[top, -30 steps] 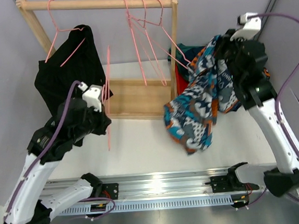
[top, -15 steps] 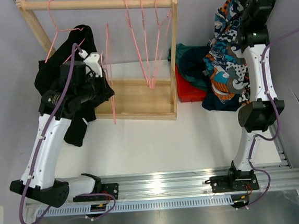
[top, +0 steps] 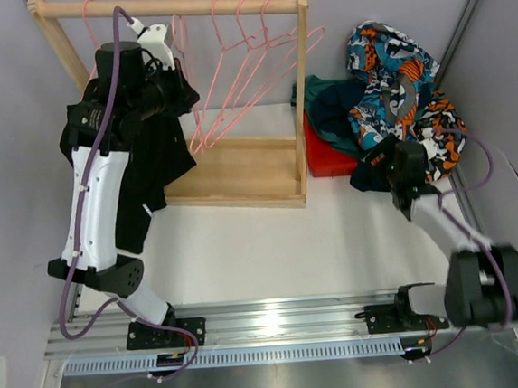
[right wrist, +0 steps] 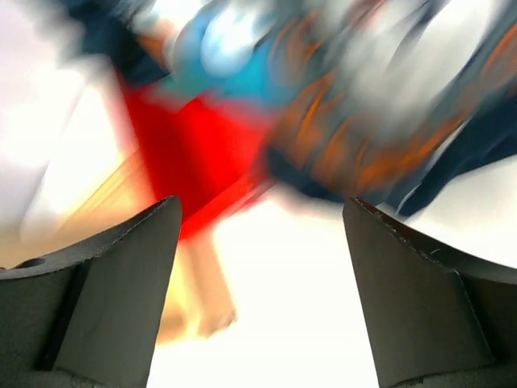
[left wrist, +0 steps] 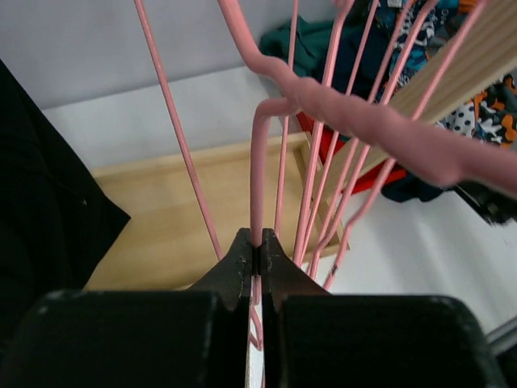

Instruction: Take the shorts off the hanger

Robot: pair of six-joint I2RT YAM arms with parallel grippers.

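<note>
even bright light | right wrist view smeared (motion blur) | rail glare

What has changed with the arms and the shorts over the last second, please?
The right end effector lifted the blue-orange-white patterned shorts high, let them go onto the pile at the right, then came down low, open. The left end effector, shut on a pink hanger, raised it from low down to the rail. The black shorts still hang at the left.

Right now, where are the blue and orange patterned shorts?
Top view, far right: the patterned shorts lie heaped on the clothes pile beside the red box.
</note>
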